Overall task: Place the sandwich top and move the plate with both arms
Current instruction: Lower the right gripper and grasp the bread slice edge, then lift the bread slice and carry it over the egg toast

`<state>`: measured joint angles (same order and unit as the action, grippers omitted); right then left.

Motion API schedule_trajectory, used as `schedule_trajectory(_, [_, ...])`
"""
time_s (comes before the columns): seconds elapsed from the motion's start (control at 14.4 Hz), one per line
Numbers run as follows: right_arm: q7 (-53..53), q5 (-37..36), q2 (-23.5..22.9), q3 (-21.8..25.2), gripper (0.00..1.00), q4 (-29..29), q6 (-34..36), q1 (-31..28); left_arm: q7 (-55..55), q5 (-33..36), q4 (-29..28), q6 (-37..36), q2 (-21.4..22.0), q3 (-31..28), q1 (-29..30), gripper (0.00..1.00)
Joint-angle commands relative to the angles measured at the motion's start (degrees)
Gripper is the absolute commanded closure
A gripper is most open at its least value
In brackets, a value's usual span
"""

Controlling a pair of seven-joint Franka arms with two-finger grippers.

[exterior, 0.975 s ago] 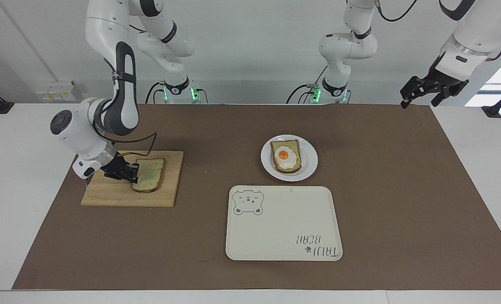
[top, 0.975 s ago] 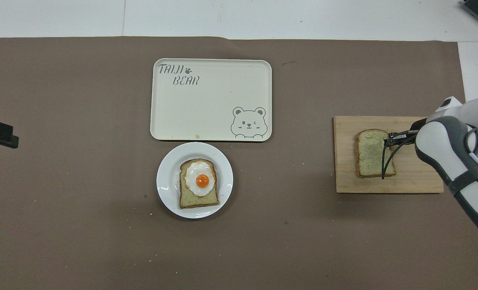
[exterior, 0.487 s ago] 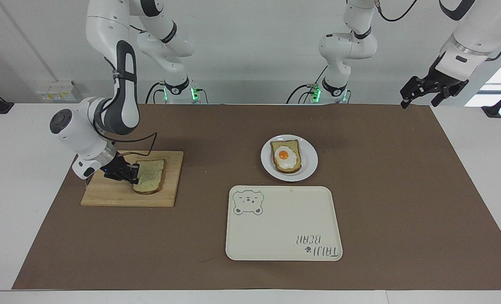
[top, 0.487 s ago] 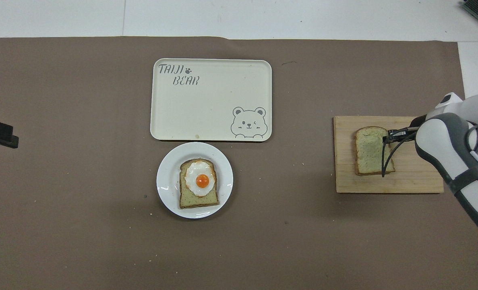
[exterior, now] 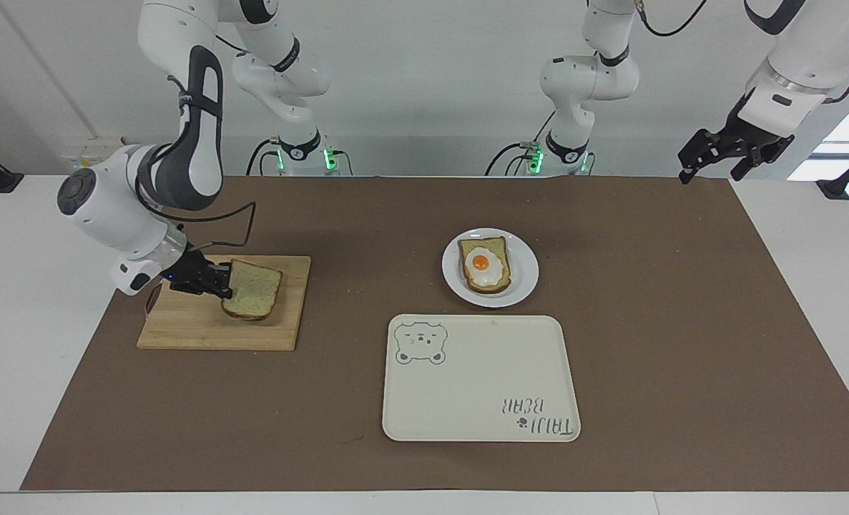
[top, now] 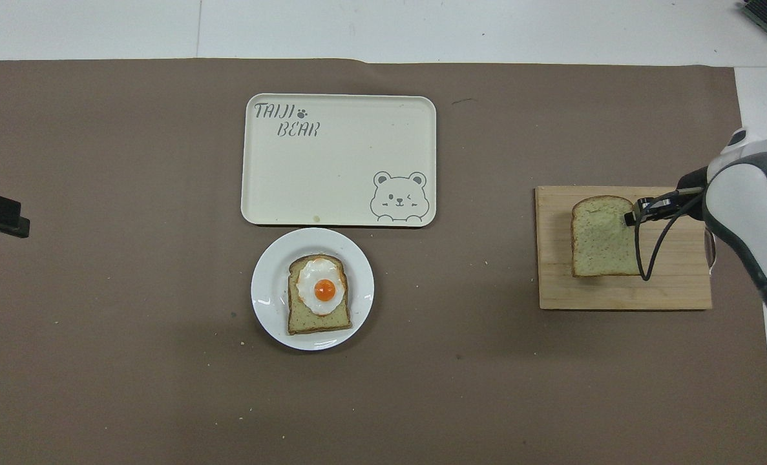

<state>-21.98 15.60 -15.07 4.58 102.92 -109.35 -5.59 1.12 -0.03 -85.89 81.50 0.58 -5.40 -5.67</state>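
My right gripper (exterior: 224,282) was clamped on one edge of the sandwich top (exterior: 254,298), and the bread hung just over the wooden cutting board (exterior: 181,330), tipped so its free end pointed down a little. I could see its shadow on the wood under it. The board sat at my right arm's end of the table, on the brown mat (exterior: 681,322). The plate (exterior: 521,282) was near the middle of the table, well apart from the board. On it lay the other bread slice (exterior: 494,283) with a fried egg (exterior: 481,263) on top. Just beside the plate, farther from me, was the cream tray (exterior: 481,386) with a bear drawn on it. They looked like they were almost touching. My left gripper (exterior: 710,163) waited up in the air over the middle of the mat's edge at my left arm's end of the table. Its fingers were spread apart and held nothing.
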Motion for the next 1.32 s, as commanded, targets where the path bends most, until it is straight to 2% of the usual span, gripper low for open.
schedule_trajectory(0.0, [0.71, 1.63, 0.4, -0.36, 1.0, -3.07, 4.57, -0.39, -0.24, 1.09, -1.03, -0.2, 1.09, 0.39, 0.31, 0.0])
schedule_trajectory(0.42, [0.71, 11.45, 0.48, -0.37, 1.0, -5.19, 14.59, -0.74, -0.24, 1.09, -0.95, -0.28, 1.09, 0.39, 0.39, 0.0])
schedule_trajectory(0.63, [2.89, 12.79, 0.75, -0.98, 1.0, -5.1, 15.04, 0.84, -0.24, 1.17, -1.03, -0.2, 1.09, 0.39, 0.31, 0.0])
schedule_trajectory(0.91, [10.27, 13.06, 0.84, -1.33, 1.0, -4.57, 14.25, 7.16, -0.24, 1.17, -1.03, -0.2, 1.09, 0.39, 0.39, 0.0])
schedule_trajectory(1.11, [11.77, 13.32, 1.27, -1.33, 1.0, -3.87, 13.2, 11.64, -0.24, 1.17, -1.03, -0.2, 1.09, 0.39, 0.31, 0.0])
schedule_trajectory(1.25, [14.75, 16.29, 1.89, -1.33, 1.0, -2.82, 11.28, 14.45, -0.24, 1.17, -0.95, -0.2, 1.09, 0.39, 0.39, 0.0])
